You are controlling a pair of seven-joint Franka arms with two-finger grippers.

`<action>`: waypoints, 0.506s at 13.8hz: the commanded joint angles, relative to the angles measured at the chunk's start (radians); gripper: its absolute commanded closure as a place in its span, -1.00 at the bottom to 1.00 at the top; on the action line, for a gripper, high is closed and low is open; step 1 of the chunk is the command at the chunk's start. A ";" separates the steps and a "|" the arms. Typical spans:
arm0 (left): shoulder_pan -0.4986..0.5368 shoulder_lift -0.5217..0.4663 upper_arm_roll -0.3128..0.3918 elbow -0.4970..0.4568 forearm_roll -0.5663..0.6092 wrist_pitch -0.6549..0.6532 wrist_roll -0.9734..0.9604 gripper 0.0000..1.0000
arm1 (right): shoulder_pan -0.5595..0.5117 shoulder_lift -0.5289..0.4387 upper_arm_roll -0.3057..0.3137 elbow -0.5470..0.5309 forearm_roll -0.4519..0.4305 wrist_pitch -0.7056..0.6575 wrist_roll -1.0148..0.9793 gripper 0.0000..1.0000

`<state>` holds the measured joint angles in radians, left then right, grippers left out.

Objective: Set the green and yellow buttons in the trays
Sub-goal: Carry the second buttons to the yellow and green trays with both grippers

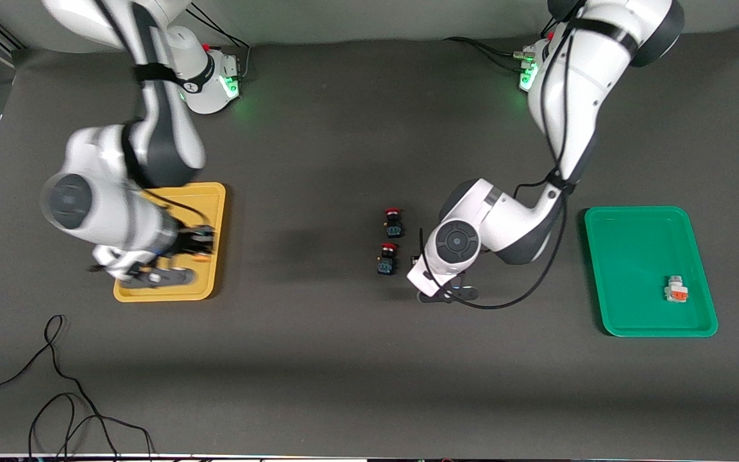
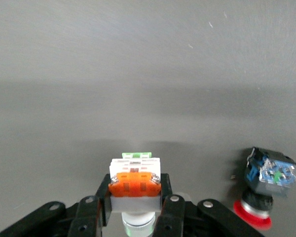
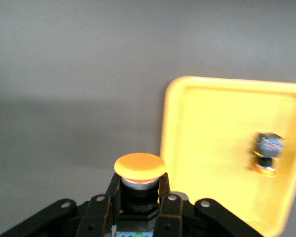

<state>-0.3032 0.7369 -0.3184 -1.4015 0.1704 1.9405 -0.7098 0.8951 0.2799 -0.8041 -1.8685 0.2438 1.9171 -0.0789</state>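
Trays sit at opposite ends – yellow tray (image 1: 215, 231) under the right arm, green tray (image 1: 632, 224) toward the left arm's end, well apart from the left gripper (image 2: 135, 207), which is pinching a white-grey button (image 2: 135, 185) above the mat. Right gripper (image 3: 138, 205) clamps a yellow-capped button (image 3: 139, 165) just beside its tray's rim.

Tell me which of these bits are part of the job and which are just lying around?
Part of the job:
- yellow tray
- green tray
- white-grey button in the left gripper
- yellow-capped button in the right gripper
- buttons already in trays

Lying about:
- two red-capped switches
- loose cable
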 commanded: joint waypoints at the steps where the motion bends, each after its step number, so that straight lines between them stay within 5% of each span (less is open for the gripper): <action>1: 0.009 -0.114 0.009 0.074 0.014 -0.187 -0.011 1.00 | 0.025 -0.159 -0.062 -0.210 -0.080 0.086 -0.102 1.00; 7: 0.189 -0.232 0.004 0.144 0.003 -0.396 0.206 1.00 | 0.011 -0.013 -0.073 -0.443 0.018 0.489 -0.240 1.00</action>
<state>-0.1854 0.5343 -0.3105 -1.2597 0.1739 1.5915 -0.6144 0.8955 0.1946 -0.8790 -2.2846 0.2007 2.3187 -0.2572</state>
